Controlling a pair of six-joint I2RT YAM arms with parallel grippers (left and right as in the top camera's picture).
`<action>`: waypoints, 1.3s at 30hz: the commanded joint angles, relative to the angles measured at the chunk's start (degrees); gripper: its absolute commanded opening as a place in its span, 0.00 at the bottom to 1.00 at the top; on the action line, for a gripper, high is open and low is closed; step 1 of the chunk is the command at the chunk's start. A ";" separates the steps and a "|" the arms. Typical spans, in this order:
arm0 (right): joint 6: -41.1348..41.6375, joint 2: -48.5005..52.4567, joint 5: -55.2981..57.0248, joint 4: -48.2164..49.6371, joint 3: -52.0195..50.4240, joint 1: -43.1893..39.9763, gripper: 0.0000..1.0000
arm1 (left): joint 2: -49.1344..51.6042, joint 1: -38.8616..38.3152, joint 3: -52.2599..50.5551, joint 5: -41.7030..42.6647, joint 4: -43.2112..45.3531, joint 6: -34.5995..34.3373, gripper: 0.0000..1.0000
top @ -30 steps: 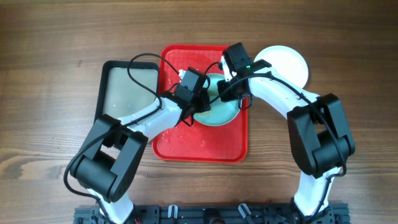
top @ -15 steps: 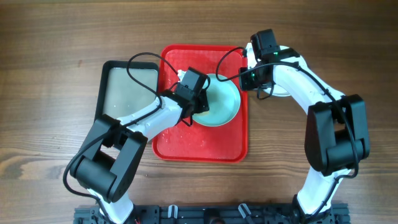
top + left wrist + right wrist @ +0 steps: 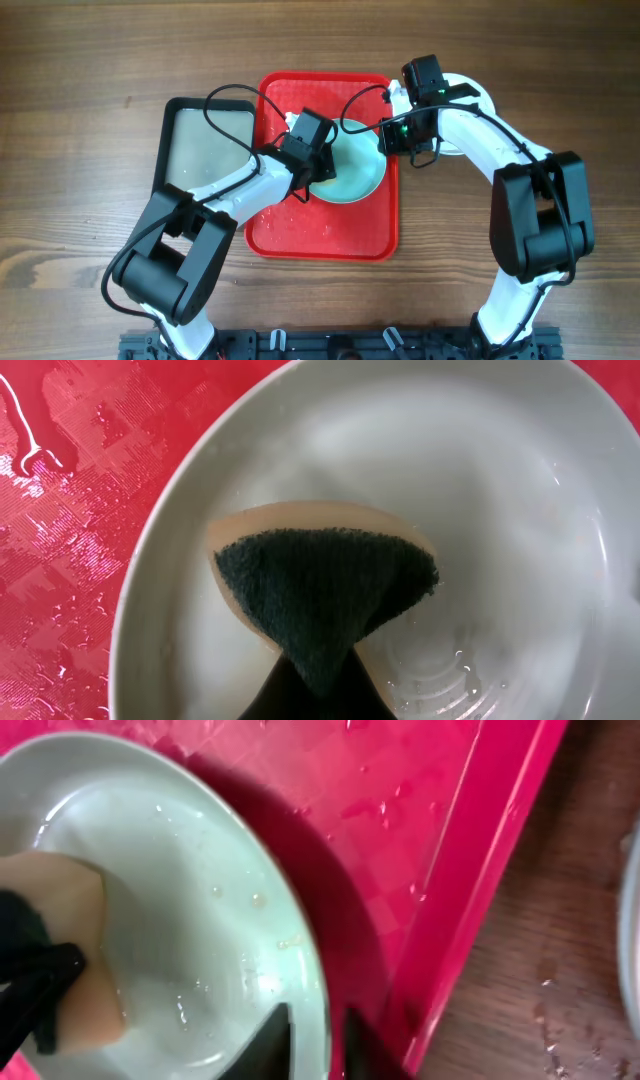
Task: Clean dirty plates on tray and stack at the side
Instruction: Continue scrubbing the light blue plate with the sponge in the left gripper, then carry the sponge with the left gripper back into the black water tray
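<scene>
A pale mint plate (image 3: 362,178) lies on the red tray (image 3: 320,235). My left gripper (image 3: 316,162) is shut on a sponge (image 3: 322,592) with a dark green face and tan body, pressed on the plate's (image 3: 500,510) wet inside. My right gripper (image 3: 388,140) is at the plate's right rim. In the right wrist view its fingers (image 3: 318,1042) straddle the rim (image 3: 300,960), one inside and one outside, not yet closed on it. A white plate (image 3: 472,96) lies on the table right of the tray, partly under the right arm. No other plate shows.
A black-rimmed grey tray (image 3: 200,140) stands left of the red tray, touching it. The red tray's floor (image 3: 400,830) is wet with droplets. Its right rim (image 3: 480,890) borders the bare wooden table (image 3: 540,990).
The right gripper shifted slightly right at the mint plate's right rim. The left gripper and sponge stayed on the plate.
</scene>
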 commanded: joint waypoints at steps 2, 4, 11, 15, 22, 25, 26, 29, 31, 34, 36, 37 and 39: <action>-0.72 -0.59 -1.64 -0.85 -0.94 0.79 0.16 | 2.21 0.98 -1.31 -3.32 -1.88 0.50 0.04; -0.61 0.11 -1.64 0.37 -1.86 0.92 0.16 | 2.21 0.98 -1.31 -3.32 -1.88 0.52 0.04; -0.17 0.79 -6.43 4.31 -4.26 0.96 0.04 | 2.21 1.51 -1.31 -3.37 -2.73 0.94 0.04; 0.90 0.79 -6.34 4.90 -4.31 2.01 0.04 | 2.21 3.96 -1.31 -0.83 -6.16 1.14 0.04; 2.86 0.79 -1.62 5.81 -4.31 5.90 0.04 | 2.21 3.98 -1.31 17.35 -6.14 1.14 0.04; 2.86 0.79 -1.62 6.12 -4.31 6.16 0.04 | 2.16 4.17 -1.29 26.03 -4.87 1.18 0.04; 2.86 0.79 -1.62 6.16 -4.31 6.16 0.04 | 1.68 4.57 -1.20 28.26 -3.93 1.18 0.04; 2.86 0.79 -1.62 6.14 -4.31 6.16 0.04 | -3.76 6.84 -1.14 28.57 -3.26 1.20 0.04; 2.86 0.79 -1.62 6.16 -4.31 6.16 0.04 | -9.11 8.33 -1.14 24.35 -3.39 1.22 0.04; 2.89 0.79 -1.62 6.21 -4.31 6.16 0.04 | -13.49 8.52 -1.14 10.95 -4.87 1.38 0.04; 2.82 0.79 -1.62 6.38 -4.31 6.16 0.04 | -12.90 8.52 -1.31 6.23 -7.34 1.36 0.04; 2.84 0.79 -1.62 6.38 -4.31 6.16 0.04 | -12.26 8.41 -1.31 6.25 -8.15 1.38 0.04; 2.86 0.79 -1.62 6.40 -4.31 6.16 0.04 | -10.47 8.22 -1.31 6.29 -8.85 1.36 0.04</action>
